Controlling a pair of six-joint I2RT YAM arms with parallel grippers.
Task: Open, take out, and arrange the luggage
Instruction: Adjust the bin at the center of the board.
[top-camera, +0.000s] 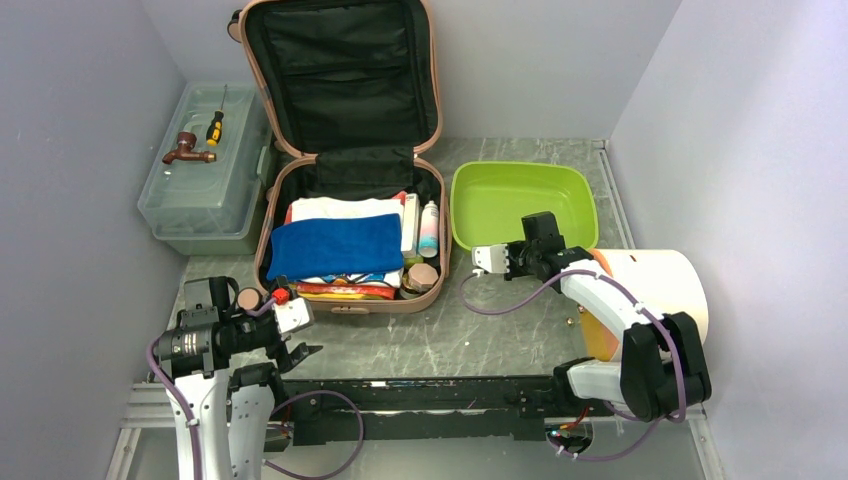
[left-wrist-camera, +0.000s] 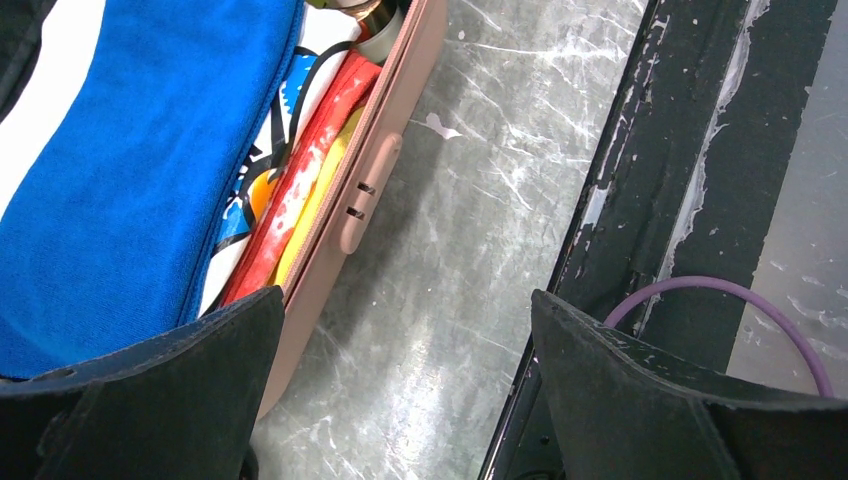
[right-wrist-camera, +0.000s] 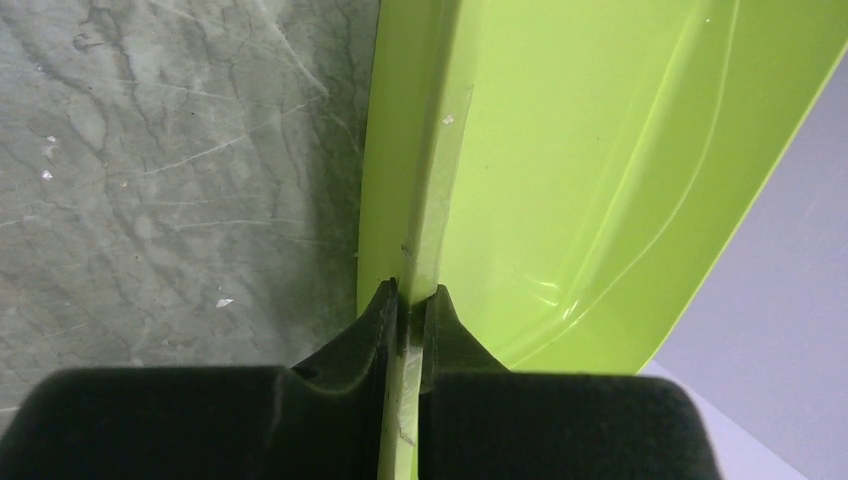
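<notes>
Pink luggage (top-camera: 340, 80) — one, green tray (top-camera: 510, 205) — one

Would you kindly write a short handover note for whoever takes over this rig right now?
Left tool: open and empty, above the grey table beside the near wall of the salmon-pink hard-shell suitcase.
Right tool: shut on the rim of the lime green plastic tray, which sits right of the suitcase and holds nothing.
Done: suitcase open, lid standing up behind it.
Left: nothing is out yet. The folded blue towel and the other contents need taking out and arranging.
</notes>
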